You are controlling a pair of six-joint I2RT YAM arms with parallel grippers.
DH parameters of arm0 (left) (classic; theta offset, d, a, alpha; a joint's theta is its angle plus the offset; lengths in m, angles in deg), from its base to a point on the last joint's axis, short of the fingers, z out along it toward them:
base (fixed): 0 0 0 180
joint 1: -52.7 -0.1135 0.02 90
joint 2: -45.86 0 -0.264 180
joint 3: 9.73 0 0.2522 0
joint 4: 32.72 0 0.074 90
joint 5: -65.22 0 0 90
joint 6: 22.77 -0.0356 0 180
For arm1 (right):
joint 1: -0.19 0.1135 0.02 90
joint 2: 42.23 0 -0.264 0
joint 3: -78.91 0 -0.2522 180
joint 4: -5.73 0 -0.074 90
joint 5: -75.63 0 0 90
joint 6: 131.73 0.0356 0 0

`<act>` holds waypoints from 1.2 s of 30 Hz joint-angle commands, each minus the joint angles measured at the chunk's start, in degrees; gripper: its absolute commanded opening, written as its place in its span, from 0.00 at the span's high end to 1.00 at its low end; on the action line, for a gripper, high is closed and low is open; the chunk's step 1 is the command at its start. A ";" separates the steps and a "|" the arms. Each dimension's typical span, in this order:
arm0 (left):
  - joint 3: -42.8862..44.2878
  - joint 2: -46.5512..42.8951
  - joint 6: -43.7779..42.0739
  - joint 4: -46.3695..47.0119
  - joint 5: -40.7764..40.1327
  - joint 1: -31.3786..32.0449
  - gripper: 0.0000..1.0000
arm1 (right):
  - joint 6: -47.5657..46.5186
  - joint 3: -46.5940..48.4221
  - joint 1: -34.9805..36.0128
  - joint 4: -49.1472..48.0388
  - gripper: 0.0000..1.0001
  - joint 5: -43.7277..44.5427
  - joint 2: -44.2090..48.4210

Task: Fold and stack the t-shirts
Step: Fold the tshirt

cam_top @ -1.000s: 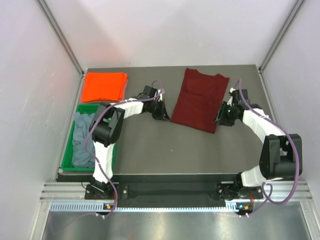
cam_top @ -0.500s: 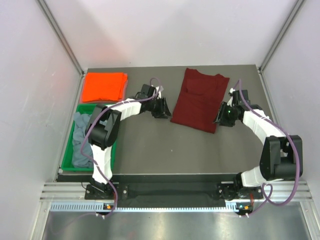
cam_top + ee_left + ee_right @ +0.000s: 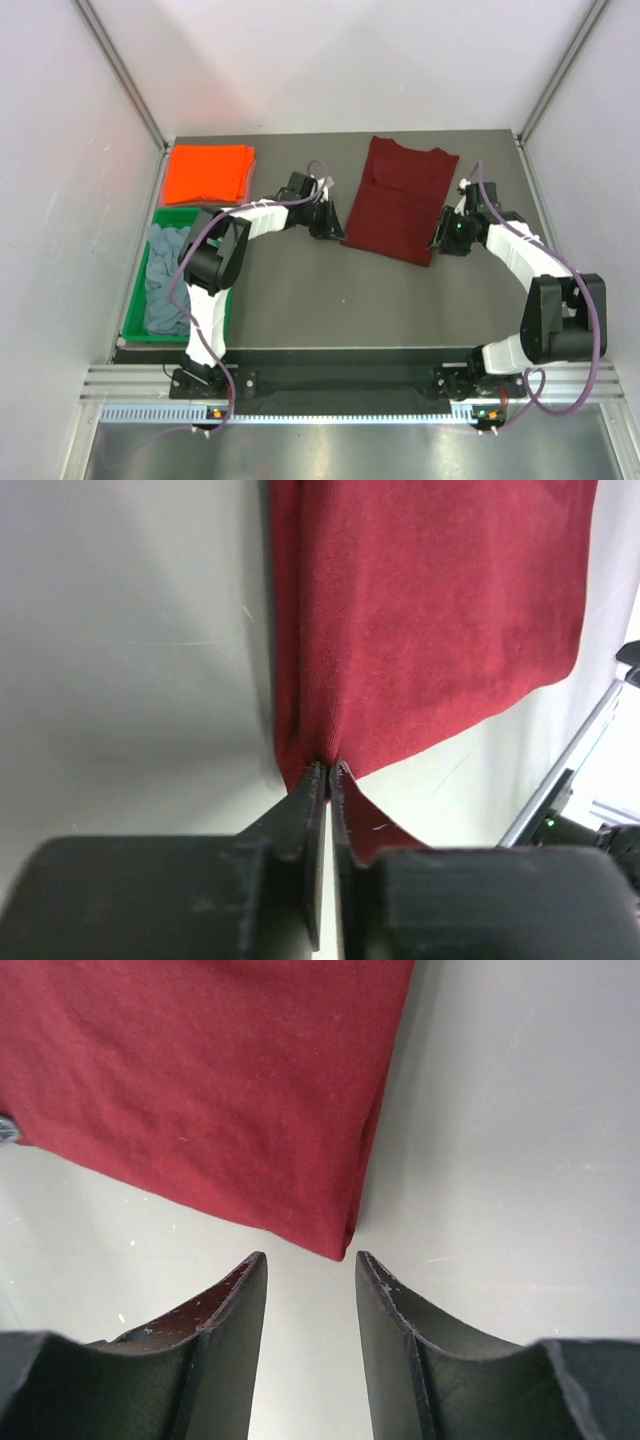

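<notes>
The dark maroon t-shirt [image 3: 400, 195] lies partly folded on the table, right of centre. My left gripper [image 3: 334, 228] is at its near left corner; in the left wrist view the jaws [image 3: 328, 770] are shut on that corner, and the maroon cloth [image 3: 430, 600] puckers at the tips. My right gripper [image 3: 441, 240] sits at the near right corner. There, the right wrist view shows the jaws [image 3: 310, 1257] open, the shirt's corner [image 3: 340, 1240] just ahead of the gap. The orange t-shirt [image 3: 208, 172] lies folded at the back left. The grey-blue t-shirt [image 3: 165, 285] is crumpled in the tray.
A green plastic tray [image 3: 132, 318] stands at the left edge of the table, in front of the orange shirt. Metal frame posts and white walls close in the table on both sides and at the back.
The left gripper opened, shifted slightly right onto the maroon shirt's near left corner and closed on it. The right gripper has barely moved and stays open.
</notes>
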 commanded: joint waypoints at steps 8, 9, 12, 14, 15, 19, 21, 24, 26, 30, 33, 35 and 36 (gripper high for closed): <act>-10.91 -6.73 3.65 5.78 0.50 1.25 1.00 | 0.06 -0.67 -0.85 1.55 0.58 0.95 6.10; -12.15 -7.61 3.82 5.78 0.15 1.33 1.00 | 0.06 -0.76 -0.85 1.73 0.59 1.13 6.53; -16.90 -11.12 4.26 5.86 -1.26 1.69 1.00 | 0.32 -2.08 -0.85 1.82 0.59 1.57 7.41; -19.79 -13.06 4.18 5.95 -1.43 2.47 1.00 | 0.32 -3.48 -0.94 1.47 0.59 1.48 7.85; -20.60 -13.59 4.18 5.95 -1.61 2.74 1.00 | 0.41 -4.01 -0.94 1.38 0.59 1.48 8.03; -24.55 -16.57 5.14 5.86 -2.75 4.67 1.00 | 0.85 -7.52 -0.85 0.85 0.59 0.25 9.79; -27.36 -18.15 6.37 5.25 -4.59 6.16 1.00 | 1.20 -9.37 -0.76 0.06 0.59 -1.15 11.54; -30.88 -22.10 8.48 4.55 -7.58 7.92 1.00 | 0.76 -12.45 -0.67 -1.17 0.58 -2.21 12.95; -32.20 -23.17 9.18 3.15 -8.90 8.98 1.00 | 0.76 -14.56 -0.67 -1.96 0.58 -4.56 12.96; -33.17 -24.92 11.03 -1.43 -11.02 9.77 0.94 | 1.20 -17.37 -0.06 -4.16 0.60 -9.33 11.46; -33.18 -27.46 12.61 -3.27 -11.36 10.04 0.81 | 1.38 -16.94 -0.06 -2.15 0.60 -7.84 12.16; -30.20 -28.62 12.09 -6.94 -13.91 10.04 0.74 | 1.99 -14.66 -0.15 -1.18 0.61 -7.57 13.04; -28.44 -29.06 11.39 -8.45 -15.14 10.04 0.70 | 2.08 -12.04 -0.15 -0.82 0.62 -7.57 13.04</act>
